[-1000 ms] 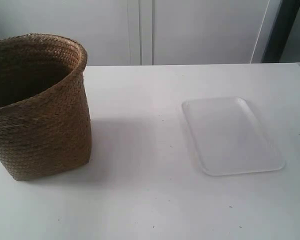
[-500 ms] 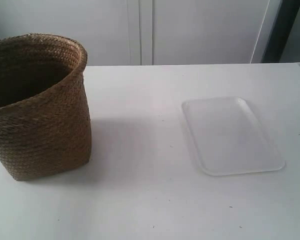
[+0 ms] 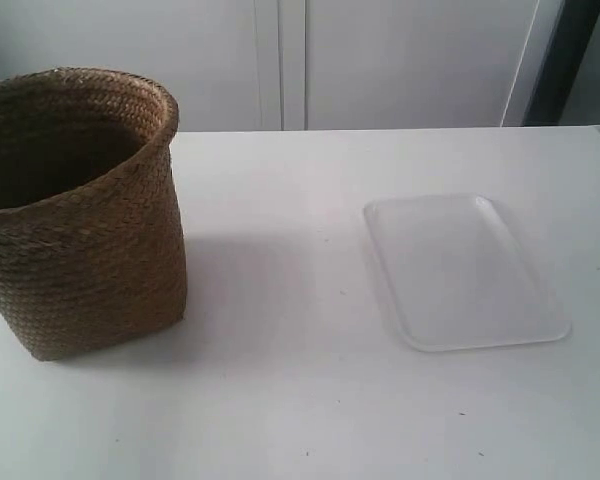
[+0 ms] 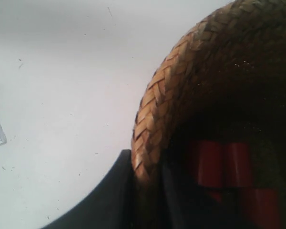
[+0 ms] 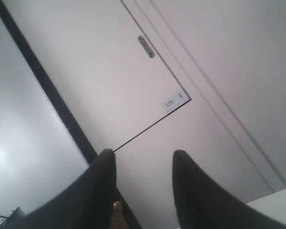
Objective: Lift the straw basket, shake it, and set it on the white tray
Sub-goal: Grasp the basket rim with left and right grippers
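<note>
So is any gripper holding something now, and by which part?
The left gripper holds the basket by its rim, one finger outside, one inside. The right gripper is open and empty.

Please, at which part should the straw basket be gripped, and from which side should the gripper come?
Grip the straw basket at its woven rim, coming from above, one finger inside the wall and one outside. The body looks too wide for the jaws to span, but the open top leaves the thin rim free. The left gripper clasps the rim just so.
</note>
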### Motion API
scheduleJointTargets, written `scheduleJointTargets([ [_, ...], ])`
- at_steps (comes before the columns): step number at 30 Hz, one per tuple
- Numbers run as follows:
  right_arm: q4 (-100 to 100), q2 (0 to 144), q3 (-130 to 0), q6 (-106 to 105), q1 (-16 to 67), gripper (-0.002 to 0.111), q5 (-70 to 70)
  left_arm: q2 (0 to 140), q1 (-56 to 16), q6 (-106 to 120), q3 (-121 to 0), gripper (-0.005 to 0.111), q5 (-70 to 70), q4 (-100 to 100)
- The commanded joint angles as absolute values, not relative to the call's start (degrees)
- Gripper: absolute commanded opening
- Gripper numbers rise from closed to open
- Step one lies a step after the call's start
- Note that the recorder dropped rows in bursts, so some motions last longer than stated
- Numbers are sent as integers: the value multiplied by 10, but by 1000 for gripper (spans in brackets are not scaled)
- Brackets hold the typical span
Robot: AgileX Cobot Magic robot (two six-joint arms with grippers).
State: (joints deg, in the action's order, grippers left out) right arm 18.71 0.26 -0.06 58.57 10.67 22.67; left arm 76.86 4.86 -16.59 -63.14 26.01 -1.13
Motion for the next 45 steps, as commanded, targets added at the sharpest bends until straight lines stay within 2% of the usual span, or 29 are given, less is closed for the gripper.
scheduleJointTargets([
  [1, 286, 14, -15, 685, 108, 37, 266, 768, 50, -160, -634, 0, 270, -9],
  [6, 392, 103, -57, 726, 108, 37, 321, 768, 50, -152, -634, 1, 270, -4],
  [14, 468, 358, -165, 738, 108, 37, 531, 768, 50, -150, -634, 1, 270, 0],
  [17, 516, 447, -224, 832, 108, 37, 574, 768, 50, -150, -634, 1, 266, 0],
  [20, 590, 551, -296, 911, 109, 42, 572, 768, 50, -150, -634, 1, 266, 0],
  [25, 628, 707, -405, 1011, 114, 78, 571, 768, 50, -150, -634, 1, 264, 0],
  [28, 632, 778, -454, 1059, 134, 89, 558, 768, 50, -150, -634, 1, 262, 0],
  [36, 650, 907, -595, 1144, 226, 90, 499, 768, 50, -150, -634, 1, 263, 0],
  [45, 662, 1000, -732, 1149, 309, 90, 287, 768, 50, -150, -634, 1, 266, 12],
])
